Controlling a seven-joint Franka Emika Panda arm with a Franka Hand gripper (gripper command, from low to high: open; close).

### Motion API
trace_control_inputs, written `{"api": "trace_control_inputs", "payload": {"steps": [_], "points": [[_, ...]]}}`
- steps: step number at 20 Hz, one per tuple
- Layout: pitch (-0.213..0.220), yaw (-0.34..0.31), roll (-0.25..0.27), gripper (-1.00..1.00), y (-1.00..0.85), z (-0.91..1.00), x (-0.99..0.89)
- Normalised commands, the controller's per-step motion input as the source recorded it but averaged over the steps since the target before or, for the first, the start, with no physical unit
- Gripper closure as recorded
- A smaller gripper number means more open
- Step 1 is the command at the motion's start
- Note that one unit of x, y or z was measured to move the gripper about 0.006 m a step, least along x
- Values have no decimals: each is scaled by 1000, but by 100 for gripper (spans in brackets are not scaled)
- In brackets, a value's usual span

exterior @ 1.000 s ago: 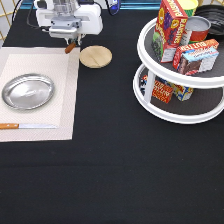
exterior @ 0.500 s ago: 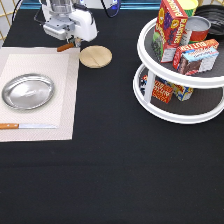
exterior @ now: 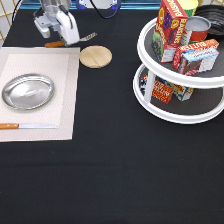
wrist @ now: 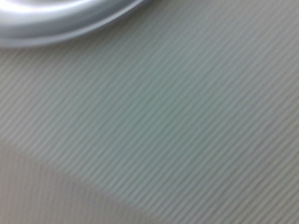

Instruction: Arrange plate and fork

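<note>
The fork [exterior: 88, 36] has a brown wooden handle and silver tines. It hangs tilted at the exterior view's top left, over the far edge of the beige placemat [exterior: 62, 80]. My gripper [exterior: 67, 39] is shut on the fork's middle; the handle sticks out to the left and the tines to the right. The shiny silver plate [exterior: 27, 91] lies on the placemat, below and left of my gripper. The wrist view shows the plate's rim [wrist: 48, 20] and the placemat's weave [wrist: 176, 130].
A wooden-handled knife [exterior: 25, 126] lies along the placemat's near edge. A tan wooden disc [exterior: 95, 56] sits on the black table right of the placemat. A white two-tier turntable [exterior: 170, 112] with boxes and cans stands at the right.
My gripper has moved left along the placemat's far edge, and the fork has moved with it. The fork's tines now show to the right of the hand.
</note>
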Motion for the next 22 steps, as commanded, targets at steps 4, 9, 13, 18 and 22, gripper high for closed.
{"api": "trace_control_inputs", "payload": {"steps": [4, 9, 13, 18, 22], "points": [[88, -110, 6, 100, -618, 1, 11], [12, -75, 84, 100, -573, -99, 171], [16, -80, 107, 100, -449, 0, 458], [3, -49, 119, 100, -565, -8, 377], [11, -106, 108, 100, -434, -15, 250]]}}
